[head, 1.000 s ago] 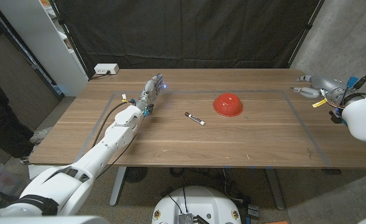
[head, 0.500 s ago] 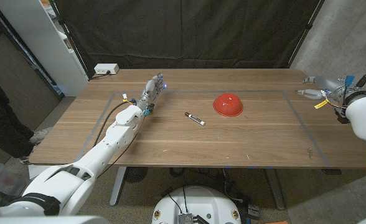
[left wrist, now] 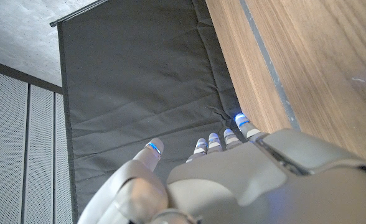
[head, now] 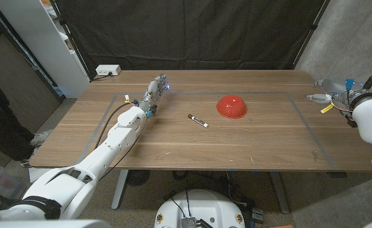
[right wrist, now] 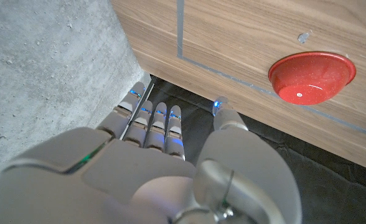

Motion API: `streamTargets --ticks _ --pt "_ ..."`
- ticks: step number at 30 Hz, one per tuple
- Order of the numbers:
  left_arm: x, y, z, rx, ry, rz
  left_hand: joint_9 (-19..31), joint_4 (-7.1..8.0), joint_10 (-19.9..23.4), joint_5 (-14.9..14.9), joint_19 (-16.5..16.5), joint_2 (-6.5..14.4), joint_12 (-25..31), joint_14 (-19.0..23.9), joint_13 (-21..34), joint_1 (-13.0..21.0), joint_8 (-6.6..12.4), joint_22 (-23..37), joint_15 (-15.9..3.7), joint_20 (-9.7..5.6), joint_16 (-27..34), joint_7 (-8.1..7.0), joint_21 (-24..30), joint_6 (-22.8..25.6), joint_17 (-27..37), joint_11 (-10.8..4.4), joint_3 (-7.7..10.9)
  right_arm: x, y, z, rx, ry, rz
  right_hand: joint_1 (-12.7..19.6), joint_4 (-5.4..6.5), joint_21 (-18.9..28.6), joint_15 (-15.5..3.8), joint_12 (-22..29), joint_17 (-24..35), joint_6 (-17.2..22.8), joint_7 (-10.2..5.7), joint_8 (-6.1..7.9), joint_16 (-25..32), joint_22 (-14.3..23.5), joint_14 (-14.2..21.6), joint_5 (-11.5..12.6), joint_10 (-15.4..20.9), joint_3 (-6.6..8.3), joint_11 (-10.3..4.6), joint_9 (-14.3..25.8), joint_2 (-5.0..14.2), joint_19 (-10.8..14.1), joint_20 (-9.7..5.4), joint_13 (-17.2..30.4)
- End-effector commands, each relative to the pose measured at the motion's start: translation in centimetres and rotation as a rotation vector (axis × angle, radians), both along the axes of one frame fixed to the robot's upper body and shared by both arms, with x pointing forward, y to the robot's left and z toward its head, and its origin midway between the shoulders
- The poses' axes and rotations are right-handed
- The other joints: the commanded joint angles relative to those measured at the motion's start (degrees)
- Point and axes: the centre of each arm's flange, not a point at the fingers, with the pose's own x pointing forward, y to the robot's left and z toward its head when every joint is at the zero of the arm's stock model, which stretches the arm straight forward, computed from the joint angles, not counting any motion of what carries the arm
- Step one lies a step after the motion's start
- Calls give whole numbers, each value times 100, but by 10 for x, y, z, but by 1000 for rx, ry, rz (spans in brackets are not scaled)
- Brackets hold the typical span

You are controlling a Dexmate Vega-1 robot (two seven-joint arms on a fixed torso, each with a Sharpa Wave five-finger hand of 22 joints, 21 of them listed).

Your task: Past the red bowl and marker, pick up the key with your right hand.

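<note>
right hand drifted rightward, key barely discernible

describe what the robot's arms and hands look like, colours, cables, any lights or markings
Both arms have glossy white rounded shells. The left arm carries a black cable along its forearm and small yellow tags near the wrist. The left robot hand is light grey with blue-lit fingertips. The right robot hand is the same grey, with a yellow tag and cables at its wrist.

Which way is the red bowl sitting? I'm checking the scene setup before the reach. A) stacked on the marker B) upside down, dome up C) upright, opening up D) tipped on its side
B: the red bowl shows a closed rounded dome from above, apart from the marker lying beside it.
</note>
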Motion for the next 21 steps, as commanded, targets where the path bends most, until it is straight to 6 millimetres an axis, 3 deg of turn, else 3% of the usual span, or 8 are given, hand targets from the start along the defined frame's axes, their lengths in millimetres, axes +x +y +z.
streamTargets --ticks 1,21 --pt "0 -1 -1 2 6 4 23 20 -3 38 -4 489 28 -6 29 -24 17 20 35 20 31 5 2 27 17 -2 -16 -1 1 -5 -50 48 -72 77 -18 -2 -55 -14 20 15 -15 -8 -17 15 -12 50 35 14 -13 34 -23 40 7 23" --pt "1 -3 -4 -1 10 -5 24 26 -3 42 0 490 26 -7 29 -34 11 21 30 22 30 4 -9 36 19 2 -30 -4 1 -14 -101 141 -175 305 -28 -48 -101 -97 22 -75 -94 -58 -65 14 -134 103 -148 62 -116 41 -115 -12 1 28"
